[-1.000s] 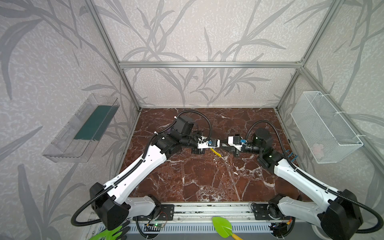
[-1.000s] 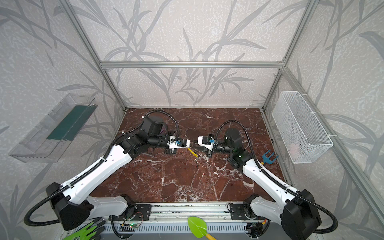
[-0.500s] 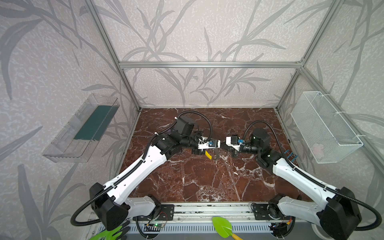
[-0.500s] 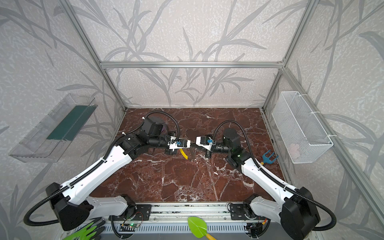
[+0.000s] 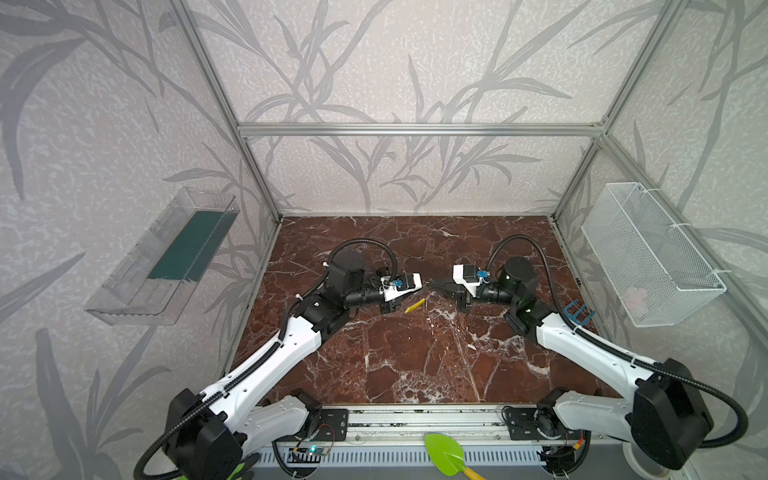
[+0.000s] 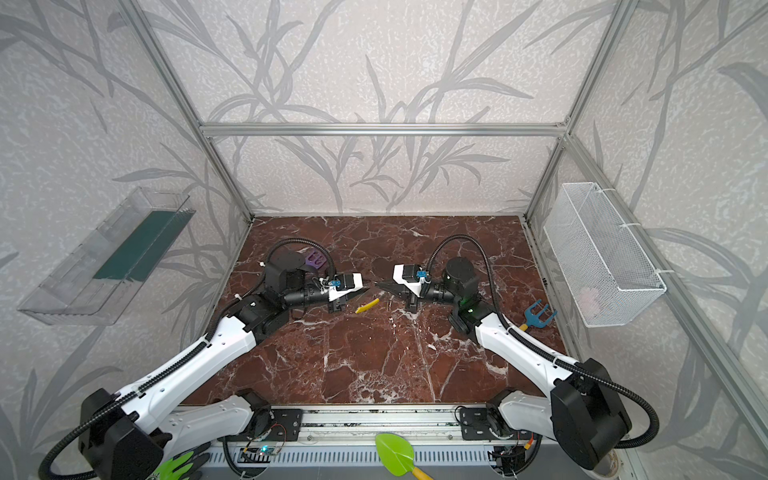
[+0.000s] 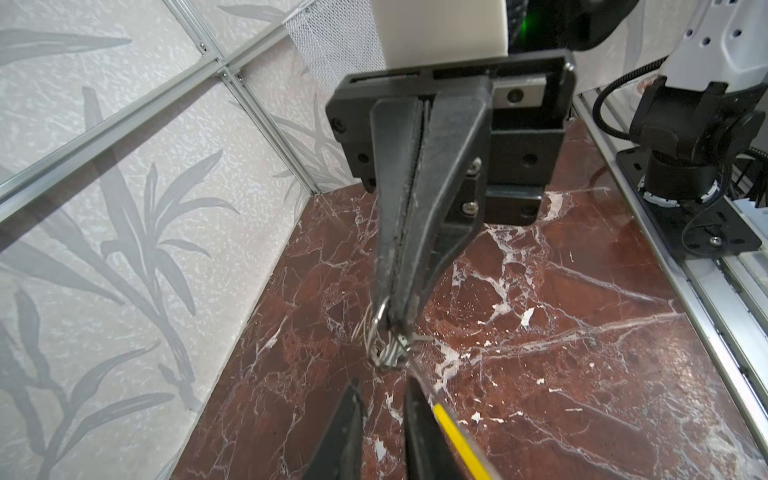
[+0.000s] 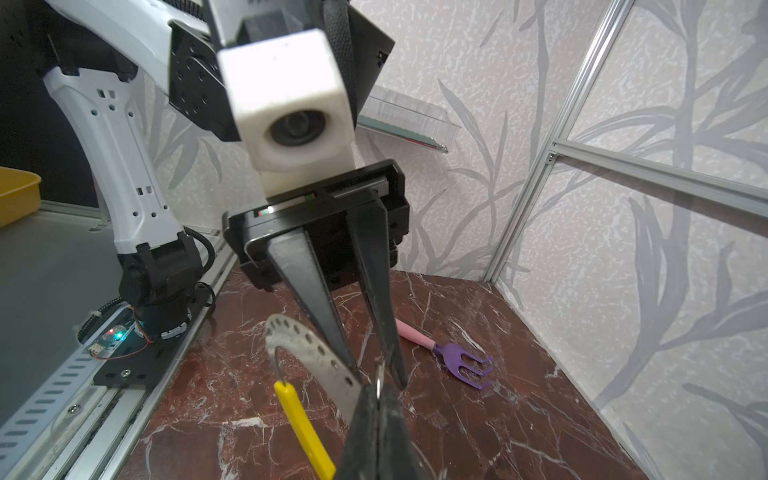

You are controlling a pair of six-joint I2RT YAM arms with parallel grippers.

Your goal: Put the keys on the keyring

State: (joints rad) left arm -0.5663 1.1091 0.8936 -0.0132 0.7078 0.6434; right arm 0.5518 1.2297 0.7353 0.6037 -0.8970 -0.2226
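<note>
The keys (image 7: 388, 347) are pinched at the tip of the clenched right gripper (image 7: 400, 322), which is pointed straight at the left gripper (image 8: 377, 376), whose jaws are parted. The keyring (image 8: 309, 347) is seen just beside the left gripper, not between its jaws.

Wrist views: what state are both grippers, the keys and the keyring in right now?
left gripper: open, clamping nothing.
right gripper: shut on the keys.
keys: pinched at the right gripper's tips.
keyring: outside the left gripper's fingers, ungripped; its thin wire reaches the keys, threading unclear.
purple fork: lying flat on the table.
</note>
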